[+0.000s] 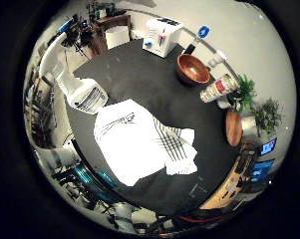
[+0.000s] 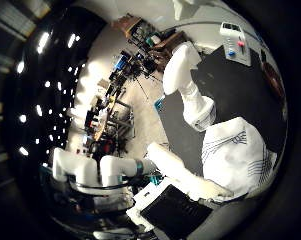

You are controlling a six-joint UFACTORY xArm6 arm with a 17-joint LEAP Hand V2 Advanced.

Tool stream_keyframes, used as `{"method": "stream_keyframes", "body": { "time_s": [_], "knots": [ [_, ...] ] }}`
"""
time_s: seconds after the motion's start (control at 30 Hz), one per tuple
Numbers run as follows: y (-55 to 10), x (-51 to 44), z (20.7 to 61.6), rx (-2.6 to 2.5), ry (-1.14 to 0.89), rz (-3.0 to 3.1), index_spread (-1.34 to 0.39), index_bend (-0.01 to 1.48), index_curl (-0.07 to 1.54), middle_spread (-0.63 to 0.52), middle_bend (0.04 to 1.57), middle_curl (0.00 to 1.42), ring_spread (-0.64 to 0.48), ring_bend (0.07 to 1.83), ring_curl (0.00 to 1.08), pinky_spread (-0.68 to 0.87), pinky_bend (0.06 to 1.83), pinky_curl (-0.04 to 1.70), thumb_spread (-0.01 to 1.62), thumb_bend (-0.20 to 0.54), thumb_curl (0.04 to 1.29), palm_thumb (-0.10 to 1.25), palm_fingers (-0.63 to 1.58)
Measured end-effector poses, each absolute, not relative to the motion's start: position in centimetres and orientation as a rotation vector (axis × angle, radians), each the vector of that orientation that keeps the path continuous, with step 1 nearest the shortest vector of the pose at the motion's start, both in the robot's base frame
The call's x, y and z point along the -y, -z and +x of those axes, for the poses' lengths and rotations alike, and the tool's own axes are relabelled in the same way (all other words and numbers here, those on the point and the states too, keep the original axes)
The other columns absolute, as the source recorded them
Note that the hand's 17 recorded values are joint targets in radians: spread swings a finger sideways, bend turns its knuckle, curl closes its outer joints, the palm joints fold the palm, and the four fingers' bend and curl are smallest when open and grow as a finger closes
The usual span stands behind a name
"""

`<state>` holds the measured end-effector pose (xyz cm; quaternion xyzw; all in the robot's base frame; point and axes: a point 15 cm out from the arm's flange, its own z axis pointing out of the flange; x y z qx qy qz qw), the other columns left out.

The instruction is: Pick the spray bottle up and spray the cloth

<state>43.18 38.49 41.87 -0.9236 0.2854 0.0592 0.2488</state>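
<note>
bottle (image 1: 82, 92) stands near table (image 1: 139, 69) edge, touching cloth (image 1: 139, 142) | robot hand (image 2: 185, 182) high above, fingers look straight, holding nothing | likely light, smooth rigid plastic, may tip; grip at neck below trigger

- Dark worktop (image 1: 139, 74).
- Pale floor (image 2: 145, 120) around it.
- Wooden desk (image 1: 109, 25) by the far wall.
- Cluttered workbenches (image 2: 107, 117), ceiling lights (image 2: 42, 42) glowing overhead.

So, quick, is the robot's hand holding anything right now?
Right hand: open or closed cannot be told; the spray bottle is out on the table beside the cloth, not held.
</note>
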Motion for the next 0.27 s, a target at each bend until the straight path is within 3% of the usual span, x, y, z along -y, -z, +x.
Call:
{"method": "stream_keyframes", "body": {
  "time_s": [0.27],
  "knots": [
    [-40.9,-36.3,42.9,-0.837,-0.043,-2.428,-0.49,0.24,0.36,-0.05,0.17,0.27,0.28,0.21,0.20,0.65,0.61,0.17,0.98,-0.029,0.44,0.52,0.30]
  ]
}}
